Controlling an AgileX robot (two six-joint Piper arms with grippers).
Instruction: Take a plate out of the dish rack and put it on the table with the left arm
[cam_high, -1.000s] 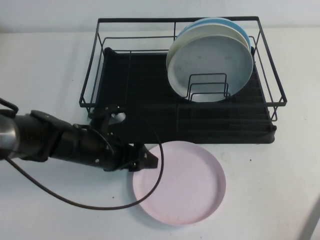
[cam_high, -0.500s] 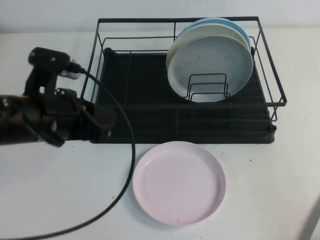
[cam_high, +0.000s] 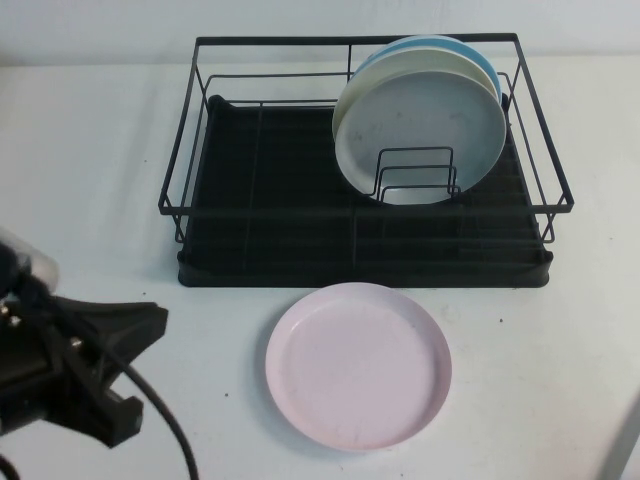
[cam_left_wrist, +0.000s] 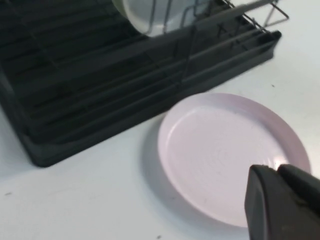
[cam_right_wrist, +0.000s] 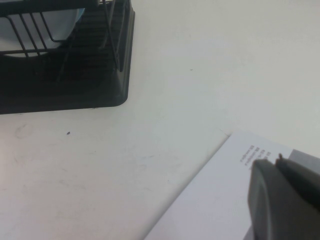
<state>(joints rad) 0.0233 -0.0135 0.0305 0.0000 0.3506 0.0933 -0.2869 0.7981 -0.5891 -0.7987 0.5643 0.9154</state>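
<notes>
The pale pink plate lies flat on the white table, just in front of the black wire dish rack. My left gripper is at the table's front left, well left of the plate and apart from it. In the left wrist view its jaws are shut and empty, with the pink plate and the rack beyond them. My right gripper is shut and empty over a white printed sheet. It is out of the high view.
A grey-white plate and a light blue plate behind it stand upright against wire dividers in the rack's right half. The rack's corner shows in the right wrist view. A black cable trails from the left arm.
The left arm has drawn back from beside the pink plate, past the rack's left side, to the front-left corner. The plate has stayed flat on the table.
</notes>
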